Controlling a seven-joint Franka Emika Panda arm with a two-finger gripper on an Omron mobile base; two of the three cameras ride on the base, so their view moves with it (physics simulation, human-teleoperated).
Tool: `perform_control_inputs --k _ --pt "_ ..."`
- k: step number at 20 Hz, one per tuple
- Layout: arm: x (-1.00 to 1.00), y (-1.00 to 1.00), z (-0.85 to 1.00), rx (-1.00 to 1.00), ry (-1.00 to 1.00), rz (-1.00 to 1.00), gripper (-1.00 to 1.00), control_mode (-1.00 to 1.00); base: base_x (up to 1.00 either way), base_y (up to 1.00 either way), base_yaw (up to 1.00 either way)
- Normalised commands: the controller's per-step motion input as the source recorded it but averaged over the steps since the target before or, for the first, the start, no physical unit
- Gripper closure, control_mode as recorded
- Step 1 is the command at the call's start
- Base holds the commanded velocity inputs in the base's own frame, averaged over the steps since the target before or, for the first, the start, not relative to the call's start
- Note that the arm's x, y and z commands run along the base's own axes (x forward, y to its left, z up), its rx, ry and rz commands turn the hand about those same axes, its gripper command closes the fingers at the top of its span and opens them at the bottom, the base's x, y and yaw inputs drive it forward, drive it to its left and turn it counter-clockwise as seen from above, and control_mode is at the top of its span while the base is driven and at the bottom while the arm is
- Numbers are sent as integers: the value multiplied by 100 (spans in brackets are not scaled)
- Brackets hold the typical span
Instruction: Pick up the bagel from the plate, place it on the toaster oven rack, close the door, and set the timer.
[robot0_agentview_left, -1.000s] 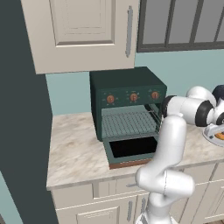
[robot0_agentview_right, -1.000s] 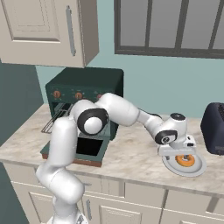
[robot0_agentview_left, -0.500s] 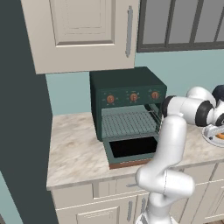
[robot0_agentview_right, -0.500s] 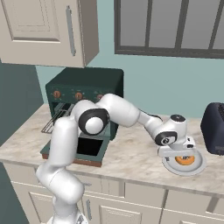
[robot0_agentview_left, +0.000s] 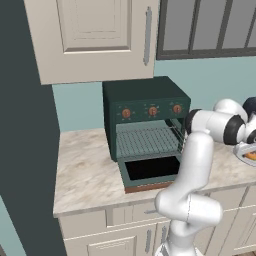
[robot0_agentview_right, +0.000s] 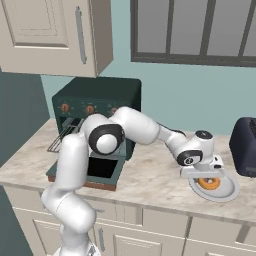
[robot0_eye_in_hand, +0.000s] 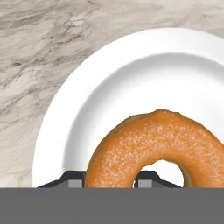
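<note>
The bagel (robot0_eye_in_hand: 159, 148), on the plate (robot0_eye_in_hand: 109, 87), sits pinched between the jaws.

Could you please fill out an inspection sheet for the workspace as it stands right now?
Surface: marble counter, pale and veined, carrying the oven and plate.
Job's things: bagel lies on the white plate; toaster oven has its door folded down open and its rack bare.
Clutter: a dark appliance stands to the right of the plate.
End effector: down at the plate, fingers either side of the bagel's ring, closed on it; bagel not lifted.
Cables: nothing seen.
Surroundings: cream cabinets above, window, teal wall.
</note>
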Motion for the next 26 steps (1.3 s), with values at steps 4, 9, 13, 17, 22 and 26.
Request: perform_control_inputs --k 4,9,13,17,22,26 --pt "-21 12 45 0 -10 0 100 -100 0 0 0" --pt "-49 54 94 -1 -15 0 100 -100 0 0 0" --pt "-42 96 100 -6 -1 0 100 -100 0 0 0" --pt "-42 100 98 -9 0 0 100 -100 0 0 0" --pt "-37 100 82 -9 5 0 100 -100 0 0 0" --pt "-32 100 47 -6 8 2 100 -100 0 0 0"
